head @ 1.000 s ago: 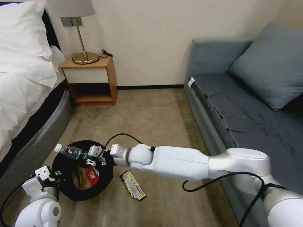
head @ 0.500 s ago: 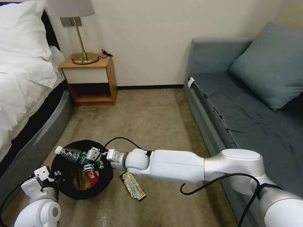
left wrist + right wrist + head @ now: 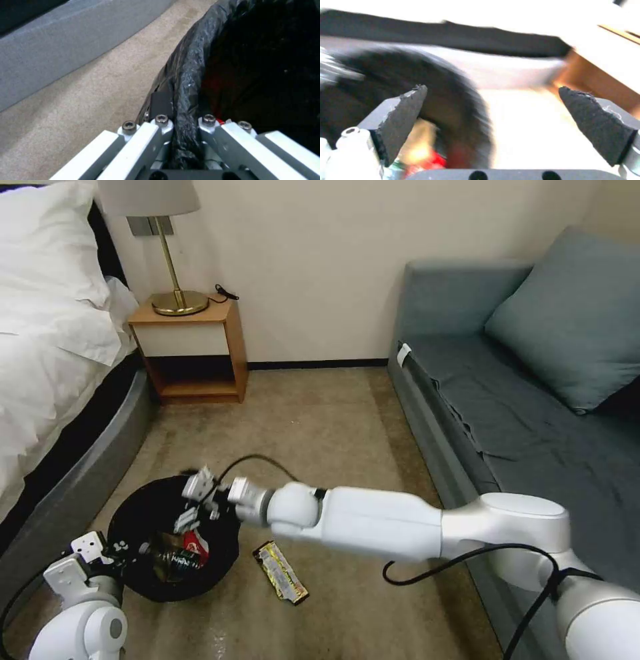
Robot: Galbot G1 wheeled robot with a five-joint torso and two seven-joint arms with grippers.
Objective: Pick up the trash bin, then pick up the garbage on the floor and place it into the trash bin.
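Observation:
The trash bin [image 3: 137, 507], lined with a black bag, sits low at the left with my left gripper [image 3: 119, 551] shut on its near rim. In the left wrist view the left gripper [image 3: 185, 121] pinches the crinkly rim of the bin [image 3: 190, 65]. My right gripper [image 3: 192, 502] hangs open just above the bin's far side, its pads [image 3: 403, 117] wide apart with nothing between them. The clear bottle [image 3: 170, 558] lies inside the bin beside the red wrapper [image 3: 195, 545]. The flat brown-yellow wrapper [image 3: 281, 572] lies on the carpet right of the bin.
A bed with white linen [image 3: 47, 353] and its grey base run along the left. A wooden nightstand [image 3: 190, 350] with a brass lamp stands at the back wall. A grey-blue sofa [image 3: 533, 407] lines the right. Open carpet [image 3: 313, 427] lies between.
My right gripper opened and rose slightly; the bottle it held over the bin now lies inside the bin. The left gripper keeps its hold on the rim.

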